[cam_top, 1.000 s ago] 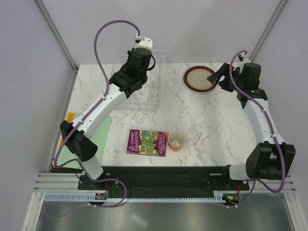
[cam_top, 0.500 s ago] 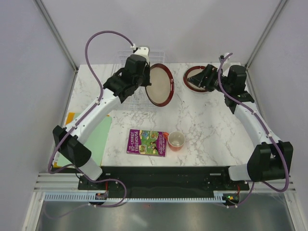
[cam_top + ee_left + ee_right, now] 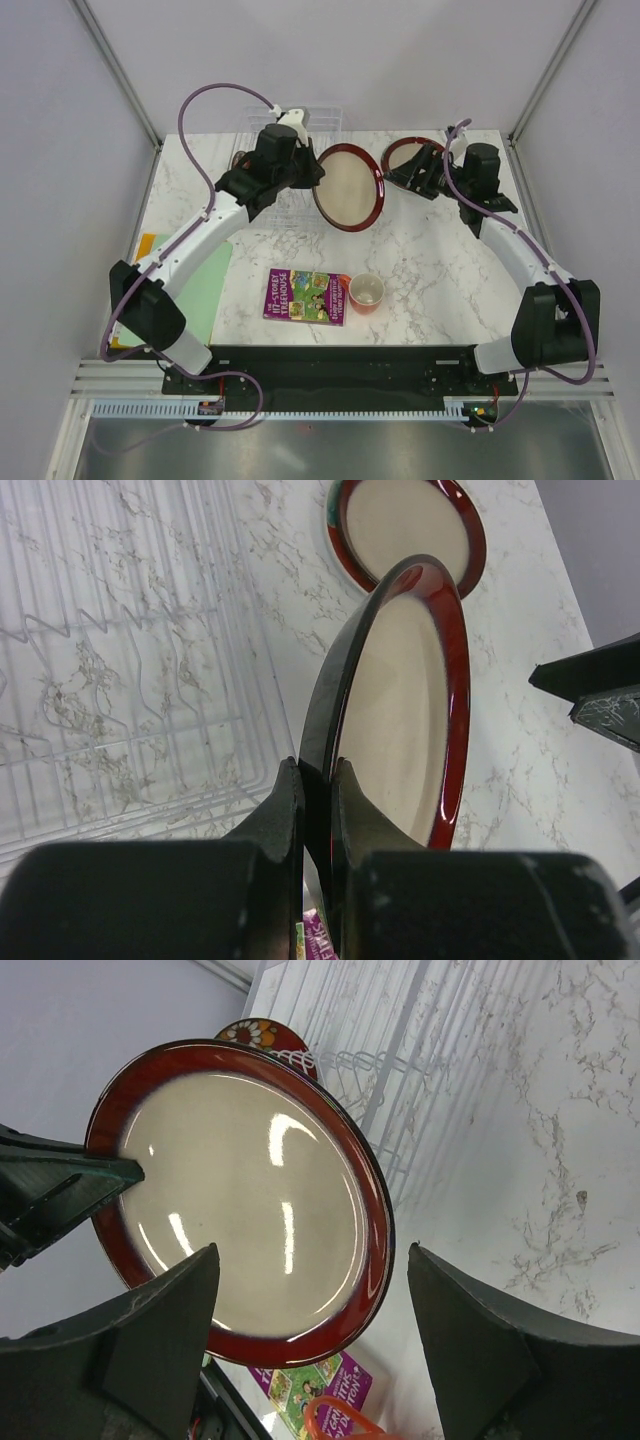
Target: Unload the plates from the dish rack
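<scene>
My left gripper [image 3: 305, 175] [image 3: 315, 770] is shut on the rim of a cream-centred, dark red rimmed plate [image 3: 348, 187] [image 3: 400, 710] [image 3: 240, 1190]. It holds the plate on edge in the air, just right of the clear dish rack [image 3: 290, 212] [image 3: 130, 660] [image 3: 400, 1050]. My right gripper [image 3: 415, 170] [image 3: 313, 1250] is open and faces the plate's cream side, with its fingers apart from the rim. A second red-rimmed plate [image 3: 403, 152] [image 3: 405, 525] lies flat on the table at the back right. A small patterned plate [image 3: 240, 160] [image 3: 255, 1033] stands in the rack.
A purple picture book [image 3: 306, 296] [image 3: 320, 1390] and an orange cup [image 3: 366, 292] [image 3: 345, 1422] lie near the front of the marble table. A green sheet [image 3: 205, 290] sits at the left edge. Grey walls close in the table on both sides and at the back.
My left arm has lifted the cream-centred plate out of the rack and carried it right. My right gripper has swung left from over the flat plate toward the held one.
</scene>
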